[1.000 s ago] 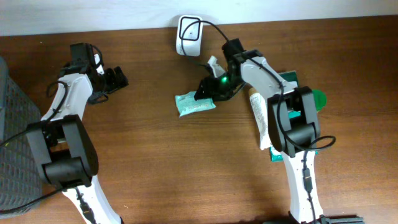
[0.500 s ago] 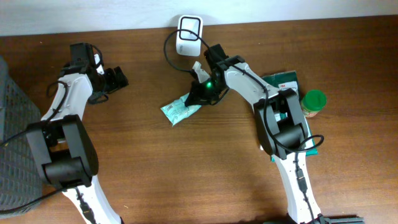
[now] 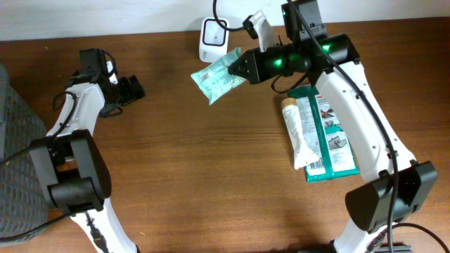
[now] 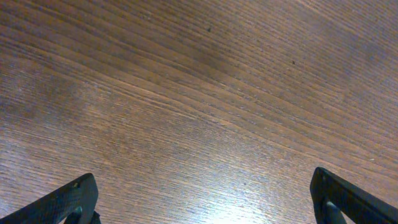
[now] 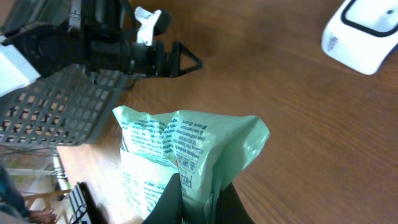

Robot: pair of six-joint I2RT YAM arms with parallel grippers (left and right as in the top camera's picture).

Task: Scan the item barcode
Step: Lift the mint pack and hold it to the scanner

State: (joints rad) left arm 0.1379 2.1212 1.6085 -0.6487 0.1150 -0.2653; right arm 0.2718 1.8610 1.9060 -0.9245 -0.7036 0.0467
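The right pincer (image 3: 242, 68) is clamped tight on one end of the pale green packet (image 3: 218, 76), holding it clear of the tabletop (image 3: 183, 176) with its printed face just beside the white scanner (image 3: 213, 41), at the scanner's near edge in the overhead view. Well to the left of the scanner, the left pincer (image 3: 133, 89) has its fingers spread wide apart over bare wood. To the scanner's right and nearer the robot, a cream tube (image 3: 292, 133) and a flat green pack (image 3: 330, 137) lie side by side, touching.
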